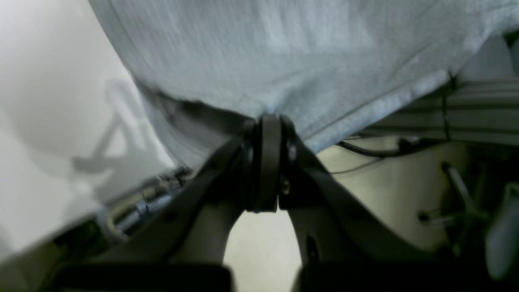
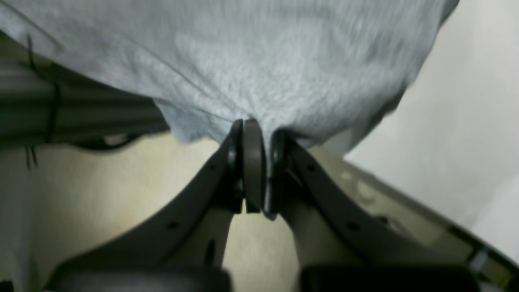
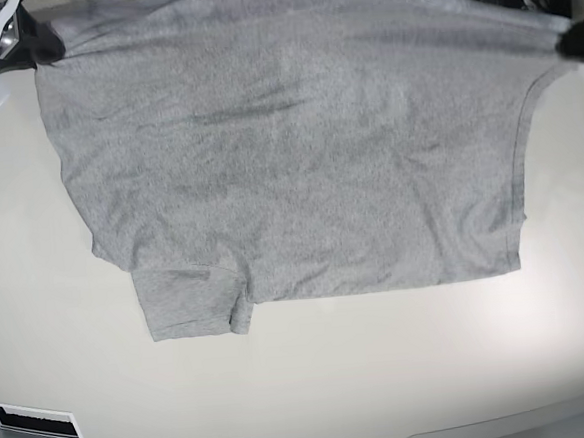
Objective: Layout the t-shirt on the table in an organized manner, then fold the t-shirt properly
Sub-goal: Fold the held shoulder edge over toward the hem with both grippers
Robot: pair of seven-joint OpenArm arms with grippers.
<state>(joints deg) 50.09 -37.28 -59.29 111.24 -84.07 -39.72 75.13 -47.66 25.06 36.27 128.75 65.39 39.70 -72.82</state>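
T-shirt (image 3: 288, 159) spread across the far half of the bench (image 3: 303, 379), left tool (image 3: 580, 38) pinching its far corner at the base view's right, right tool (image 3: 34, 42) pinching the far corner at that view's left, one sleeve folded nearest the camera

T-shirt (image 3: 289, 169): heather-grey knit cloth, matt, soft, finely flecked; table (image 3: 313, 378): smooth off-white surface, faintly glossy, showing soft reflections; left gripper (image 1: 265, 162) and right gripper (image 2: 254, 166): dark matt plastic-looking fingers.

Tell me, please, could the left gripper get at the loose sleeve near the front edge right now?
Probably not: the left gripper is shut on the t-shirt at its far corner, so reaching the sleeve means letting go first.
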